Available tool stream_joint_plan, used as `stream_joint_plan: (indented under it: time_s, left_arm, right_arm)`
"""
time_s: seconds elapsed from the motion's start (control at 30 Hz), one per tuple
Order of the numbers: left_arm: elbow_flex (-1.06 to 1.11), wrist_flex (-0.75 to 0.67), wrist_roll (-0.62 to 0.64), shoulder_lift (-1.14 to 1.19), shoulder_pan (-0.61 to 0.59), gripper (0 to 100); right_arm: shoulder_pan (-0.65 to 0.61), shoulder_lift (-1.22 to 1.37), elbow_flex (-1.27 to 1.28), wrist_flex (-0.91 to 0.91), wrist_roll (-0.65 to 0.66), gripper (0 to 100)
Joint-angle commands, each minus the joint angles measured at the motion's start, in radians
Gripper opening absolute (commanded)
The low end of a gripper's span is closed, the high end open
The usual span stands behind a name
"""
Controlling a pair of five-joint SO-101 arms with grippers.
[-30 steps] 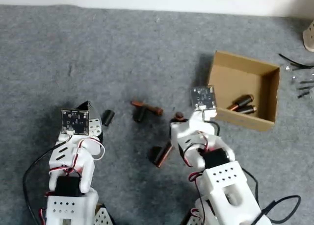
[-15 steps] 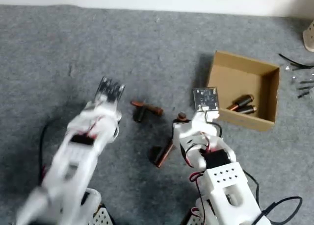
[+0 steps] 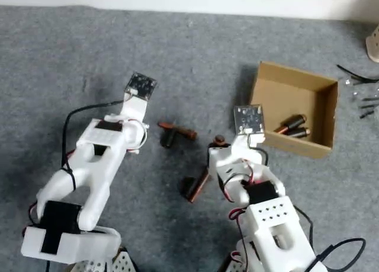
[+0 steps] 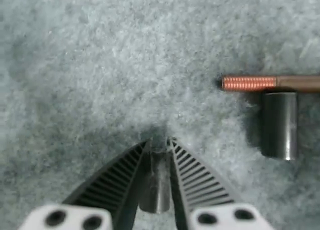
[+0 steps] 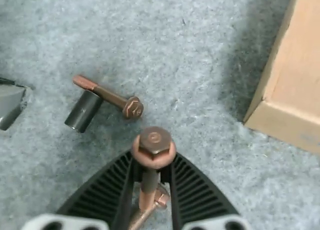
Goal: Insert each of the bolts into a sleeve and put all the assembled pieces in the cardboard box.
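a: wrist views?
b: left hand [image 4: 159,146] is low over a sleeve [image 4: 156,190]; right hand [image 5: 152,162] pinches a bolt [image 5: 153,144], cardboard box [image 5: 282,84] edge near.
a: high view?
b: box holds two assembled pieces [image 3: 293,127]; spare bolt [image 3: 177,130] between arms.

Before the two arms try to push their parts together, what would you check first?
1. Left tool grips a sleeve: not ok; it still lies on the table.
2. Right tool grips a bolt: ok.
3. Bolt lined up with the sleeve's opening: not ok; in the high view the two tools are well apart.
4. Clearance over the loose bolt and loose sleeve lying between the arms: cannot tell.
5. Cardboard box open with room left: ok; two assembled pieces lie inside.
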Motion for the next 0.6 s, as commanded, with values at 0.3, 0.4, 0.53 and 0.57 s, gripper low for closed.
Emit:
stream_joint_plan:
  time_s: [0.3, 0.4, 0.53, 0.57]
  left_arm:
    - [0.005, 0.115, -0.002, -0.131, -0.051, 11]
    - [0.030, 0.114, 0.000, -0.157, -0.048, 16]
    - [0.047, 0.097, 0.000, -0.151, -0.050, 15]
    - [0.059, 0.068, 0.000, -0.151, -0.051, 15]
  right_arm:
    - [0.015, -0.022, -0.004, -0.036, 0.063, 0.4]
    - [0.015, -0.022, -0.004, -0.036, 0.063, 0.4]
    - [0.008, -0.022, -0.004, -0.036, 0.061, 0.4]
    - [0.007, -0.022, -0.004, -0.033, 0.061, 0.4]
